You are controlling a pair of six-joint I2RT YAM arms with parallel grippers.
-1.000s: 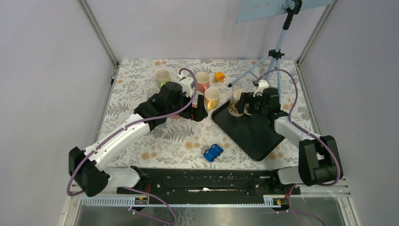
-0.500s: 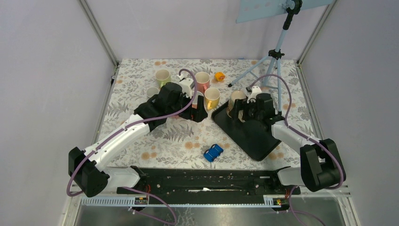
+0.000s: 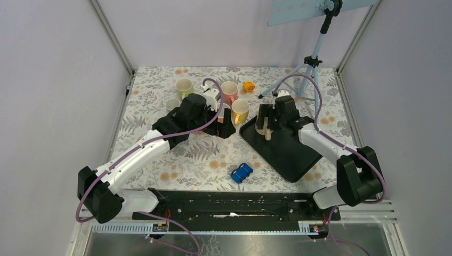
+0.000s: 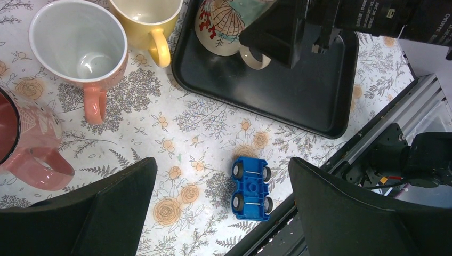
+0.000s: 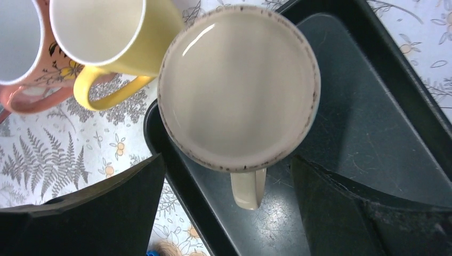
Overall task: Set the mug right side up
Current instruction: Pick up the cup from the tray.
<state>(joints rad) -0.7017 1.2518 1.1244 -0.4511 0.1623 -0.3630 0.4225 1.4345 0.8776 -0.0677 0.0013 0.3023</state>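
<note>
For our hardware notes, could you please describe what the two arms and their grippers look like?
The left arm and right arm have white links between black joints, each trailed by a looping purple cable. The left gripper and right gripper are black with broad wedge-shaped fingers.

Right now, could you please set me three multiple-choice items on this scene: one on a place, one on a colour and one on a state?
1. Where does the beige mug stand?
A) on the black tray
B) on a shelf
C) in a sink

2. What colour is the toy car?
A) red
B) blue
C) green

3. How is the right claw?
A) shut on the mug's handle
B) shut on the toy car
C) open over the mug

Answers:
1. A: the dark tray floor surrounds the mug.
2. B: its body is plainly blue.
3. C: its fingers stand apart on either side of the mug, clear of it.
</note>
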